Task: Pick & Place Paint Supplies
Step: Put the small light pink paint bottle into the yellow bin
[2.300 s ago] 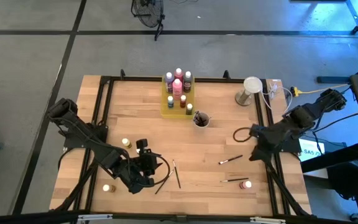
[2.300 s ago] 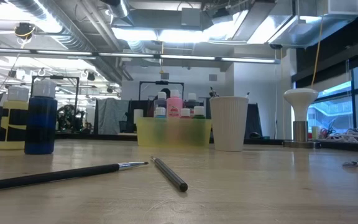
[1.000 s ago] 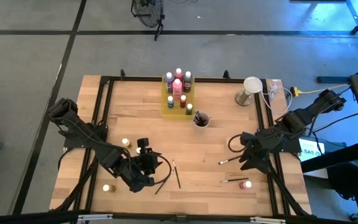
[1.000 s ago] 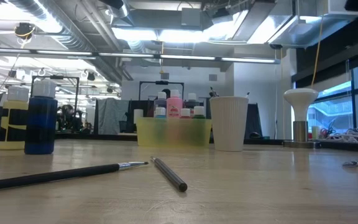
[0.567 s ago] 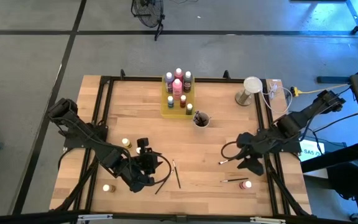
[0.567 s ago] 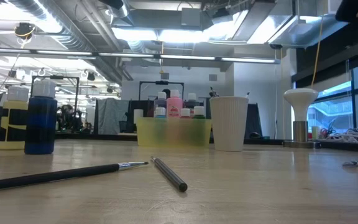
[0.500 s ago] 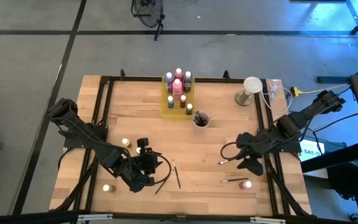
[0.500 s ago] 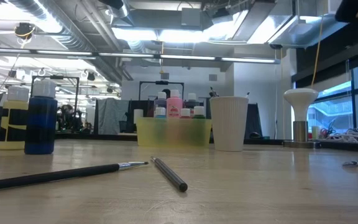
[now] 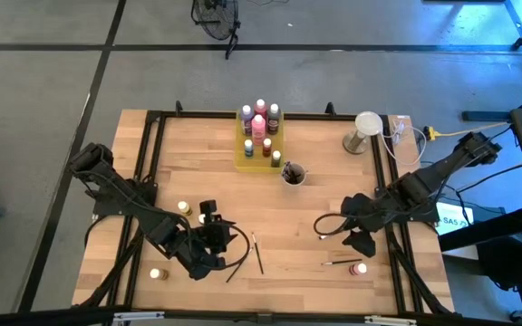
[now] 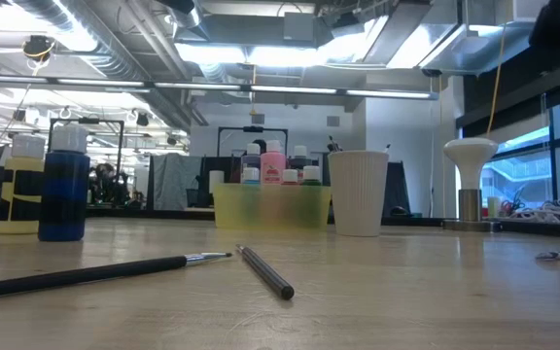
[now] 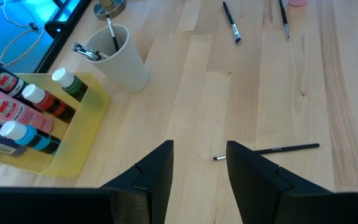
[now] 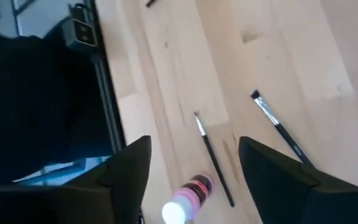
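Several paint bottles stand upright in the yellow tray (image 9: 259,136) at the far middle of the table. Loose ones stand on the wood: a pink bottle (image 9: 361,268), a yellow bottle (image 9: 184,208) and a pale-capped bottle (image 9: 155,273). Thin dark brushes lie flat: two (image 9: 335,234) (image 9: 343,263) on the right, others (image 9: 256,252) near the middle, more in the cup (image 9: 293,174). My right gripper (image 9: 359,241) (image 12: 191,146) hangs open above the right brushes and the pink bottle (image 12: 185,199). My left gripper (image 9: 214,234) (image 11: 197,149) rests open at the near left.
A white lamp-like stand (image 9: 364,131) and cables (image 9: 397,131) sit at the far right corner. A black frame rail (image 9: 392,208) runs along the table's edges. Bare wood lies between the cup and the near brushes. In the low view, a blue bottle (image 10: 63,194) stands at the left.
My right arm has swung from the table's right edge toward the left and somewhat toward the near edge, so its gripper now stands over the two right-hand brushes. The bottles and brushes have stayed in place.
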